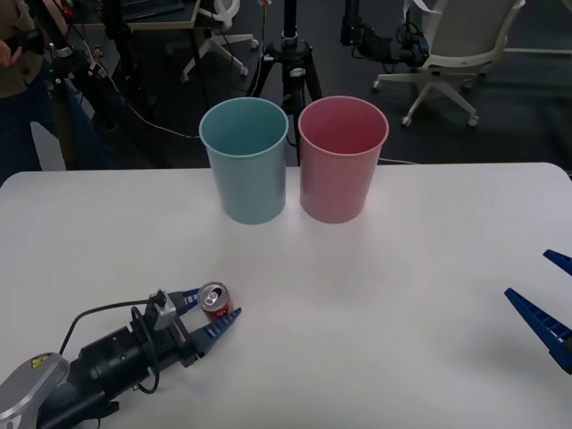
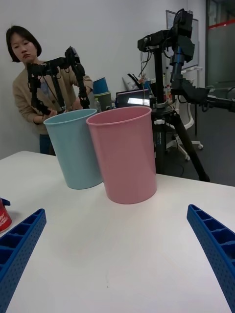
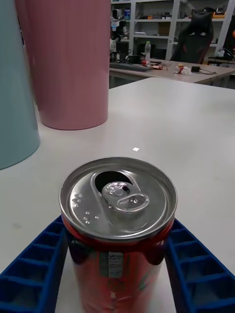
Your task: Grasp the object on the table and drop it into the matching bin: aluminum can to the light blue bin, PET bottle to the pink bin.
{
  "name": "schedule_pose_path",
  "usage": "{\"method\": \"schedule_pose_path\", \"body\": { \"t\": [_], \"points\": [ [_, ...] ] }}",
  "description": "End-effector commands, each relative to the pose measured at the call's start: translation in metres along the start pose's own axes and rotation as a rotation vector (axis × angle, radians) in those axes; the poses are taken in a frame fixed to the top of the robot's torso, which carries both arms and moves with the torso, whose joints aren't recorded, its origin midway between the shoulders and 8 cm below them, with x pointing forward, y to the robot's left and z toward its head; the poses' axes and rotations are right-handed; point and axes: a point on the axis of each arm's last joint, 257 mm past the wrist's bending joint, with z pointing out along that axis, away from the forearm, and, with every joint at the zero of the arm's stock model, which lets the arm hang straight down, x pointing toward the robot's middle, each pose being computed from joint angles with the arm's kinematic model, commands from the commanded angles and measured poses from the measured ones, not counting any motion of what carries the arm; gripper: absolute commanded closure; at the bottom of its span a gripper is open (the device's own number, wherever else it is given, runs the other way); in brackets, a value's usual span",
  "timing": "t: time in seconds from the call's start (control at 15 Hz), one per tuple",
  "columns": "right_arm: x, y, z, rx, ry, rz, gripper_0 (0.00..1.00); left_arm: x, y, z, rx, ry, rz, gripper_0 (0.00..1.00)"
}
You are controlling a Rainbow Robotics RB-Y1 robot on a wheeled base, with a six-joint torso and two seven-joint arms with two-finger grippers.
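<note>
Red aluminum can (image 1: 214, 300) (opened, upright) sits pinched in your left gripper (image 1: 208, 313); right gripper (image 1: 543, 299) waits spread at three o'clock.

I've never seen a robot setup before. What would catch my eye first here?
Probably the two tall buckets standing side by side at the table's far edge: the light blue bin and, to its right, the pink bin. Next, near the front left, the left gripper has its blue fingers on either side of a small upright red aluminum can with an opened top.
</note>
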Motion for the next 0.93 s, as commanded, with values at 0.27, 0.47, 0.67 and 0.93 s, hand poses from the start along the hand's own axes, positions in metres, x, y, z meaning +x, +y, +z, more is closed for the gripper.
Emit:
{"method": "schedule_pose_path", "body": {
  "t": [0.27,0.47,0.67,0.93],
  "points": [
    [0.0,0.0,0.0,0.0,0.0,0.0,0.0,-0.002,0.0,-0.002,0.005,-0.009,-0.001,1.0],
    [0.0,0.0,0.0,0.0,0.0,0.0,0.0,-0.012,0.003,-0.004,0.005,-0.024,0.006,1.0],
    [0.0,0.0,0.0,0.0,0.0,0.0,0.0,-0.036,0.013,-0.02,-0.025,-0.039,-0.014,1.0],
    [0.0,0.0,0.0,0.0,0.0,0.0,0.0,-0.059,0.04,-0.056,-0.127,-0.056,-0.01,1.0]
  ]
}}
